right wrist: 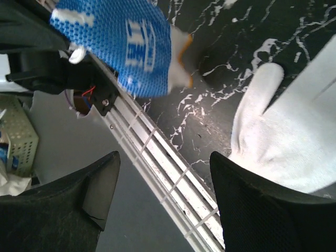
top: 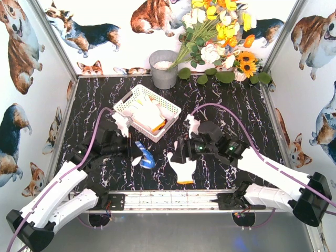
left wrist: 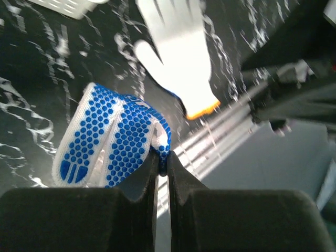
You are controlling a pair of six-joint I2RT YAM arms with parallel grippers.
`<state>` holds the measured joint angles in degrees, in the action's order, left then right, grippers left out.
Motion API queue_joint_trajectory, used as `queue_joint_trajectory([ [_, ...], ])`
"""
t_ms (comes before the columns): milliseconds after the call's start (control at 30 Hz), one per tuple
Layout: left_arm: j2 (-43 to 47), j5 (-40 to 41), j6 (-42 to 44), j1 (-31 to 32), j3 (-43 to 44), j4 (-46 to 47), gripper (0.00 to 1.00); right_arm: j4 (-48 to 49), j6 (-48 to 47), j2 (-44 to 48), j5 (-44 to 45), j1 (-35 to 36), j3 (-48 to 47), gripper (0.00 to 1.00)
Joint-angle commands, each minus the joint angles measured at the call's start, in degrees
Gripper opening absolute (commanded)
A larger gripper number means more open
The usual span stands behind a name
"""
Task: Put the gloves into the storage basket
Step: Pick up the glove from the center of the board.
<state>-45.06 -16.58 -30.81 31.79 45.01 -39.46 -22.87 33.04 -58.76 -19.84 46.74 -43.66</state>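
Left hand (left wrist: pixel 163 160) pinched tight on blue-dotted glove (left wrist: pixel 113 139), right hand (right wrist: pixel 164 165) spread wide, holding nothing, near white glove (right wrist: pixel 294 142) on bench (top: pixel 236 115).

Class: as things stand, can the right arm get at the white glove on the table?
Probably yes: the right gripper hangs open right by the white glove, nothing between them; the left gripper holds the blue-dotted glove clear of it.
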Motion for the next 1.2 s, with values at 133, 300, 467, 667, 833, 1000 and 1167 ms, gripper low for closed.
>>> queue_joint_trajectory([
  [133, -0.23, -23.5, 5.33, 0.44, 5.92, -4.53, 0.0, 6.9, -4.02, -1.87, -9.56, -0.16, -1.03, 0.75],
  [300, -1.71, -30.46, 9.69, 1.57, 9.77, -8.05, 0.0, 12.52, -3.0, 0.38, -14.1, -0.07, 2.01, 0.8],
  [467, -2.44, -33.25, 11.75, 3.79, 13.29, -8.94, 0.0, 14.8, -3.88, -0.8, -19.26, 1.14, 1.42, 0.81],
  [667, -4.89, -34.59, 12.89, 5.56, 16.3, -8.46, 0.0, 19.34, -5.54, -3.07, -21.62, 5.41, 1.33, 0.8],
  [833, -6.79, -34.32, 14.51, 6.38, 17.75, -9.16, 0.0, 25.44, -2.91, -3.03, -24.58, 6.24, 2.52, 0.77],
  [1000, -8.07, -35.6, 15.71, 6.7, 18.66, -9.08, 0.0, 27.4, -0.81, -2.96, -26.33, 6.68, 2.65, 0.73],
  [1167, -8.5, -37.57, 17.31, 7.03, 19.88, -10.91, 0.0, 26.14, -2.21, -1.4, -23.74, 6.78, 3.1, 0.78],
])
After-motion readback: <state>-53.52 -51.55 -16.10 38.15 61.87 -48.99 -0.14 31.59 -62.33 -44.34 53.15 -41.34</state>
